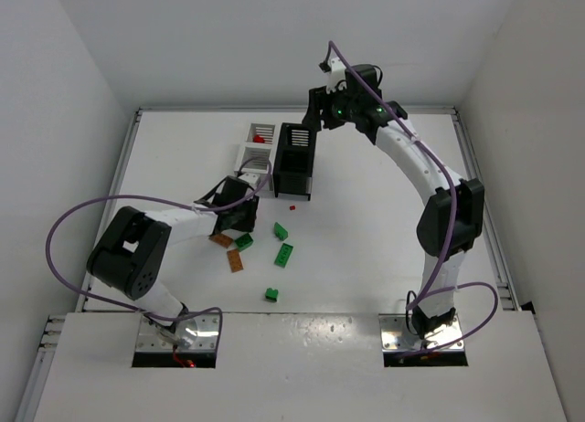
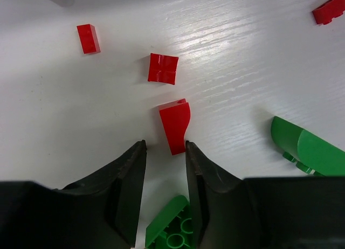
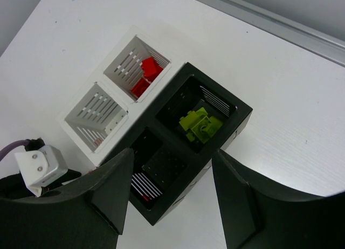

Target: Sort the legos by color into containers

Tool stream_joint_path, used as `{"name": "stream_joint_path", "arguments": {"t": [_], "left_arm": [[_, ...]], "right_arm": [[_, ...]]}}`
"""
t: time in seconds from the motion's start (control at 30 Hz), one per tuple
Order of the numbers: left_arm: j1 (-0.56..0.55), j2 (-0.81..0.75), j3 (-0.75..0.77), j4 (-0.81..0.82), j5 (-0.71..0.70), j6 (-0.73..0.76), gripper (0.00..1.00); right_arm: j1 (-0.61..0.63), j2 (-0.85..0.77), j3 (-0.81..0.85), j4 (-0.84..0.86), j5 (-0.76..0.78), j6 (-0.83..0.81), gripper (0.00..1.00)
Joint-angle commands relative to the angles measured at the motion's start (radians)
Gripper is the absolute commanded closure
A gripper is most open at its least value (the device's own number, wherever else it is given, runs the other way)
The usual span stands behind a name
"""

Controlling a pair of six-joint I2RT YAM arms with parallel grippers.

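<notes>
light: bright, even, from overhead | glare: streaky shine on the desk (image 2: 215, 41) in my left wrist view | shadows: soft, faint | focus: pretty sharp all round

left arm (image 1: 178, 223) and right arm (image 1: 416, 157): white links, black joints. purple cable (image 1: 110, 200) on each. claw fingers (image 2: 124, 179) black. green led (image 1: 340, 111) on right wrist.

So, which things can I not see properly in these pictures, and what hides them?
Top external view: the red sloped brick lies hidden under the left arm's wrist.
Left wrist view: one green brick is partly covered by the left jaws; a red brick is cut off by the upper right edge.
Right wrist view: the black bin's nearer compartment is dark and partly behind a right jaw, so its contents cannot be told.
</notes>
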Motion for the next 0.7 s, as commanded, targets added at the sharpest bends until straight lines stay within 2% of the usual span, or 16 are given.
{"name": "stream_joint_path", "arguments": {"t": [0.0,0.13,0.23,0.4,0.53,0.67], "left_arm": [[0.009,-0.003,0.003,-0.022,0.012,-0.010,0.59],[0.009,0.007,0.026,-0.022,0.000,0.003,0.52],[0.009,0.050,0.077,-0.032,0.026,0.012,0.49],[0.009,0.083,0.111,-0.055,0.051,0.012,0.52],[0.009,0.093,0.111,-0.055,0.051,0.012,0.65],[0.009,0.064,0.088,-0.055,0.063,0.038,0.83]], "right_arm": [[-0.004,-0.057,-0.010,0.034,-0.005,0.012,0.40],[-0.004,-0.057,-0.010,0.034,-0.014,0.012,0.40],[-0.004,-0.057,-0.010,0.034,-0.014,0.012,0.40],[-0.004,-0.057,-0.010,0.034,-0.014,0.012,0.40],[-0.004,-0.066,-0.019,0.034,-0.014,0.012,0.40],[-0.004,-0.066,-0.019,0.043,-0.014,0.012,0.40]]}}
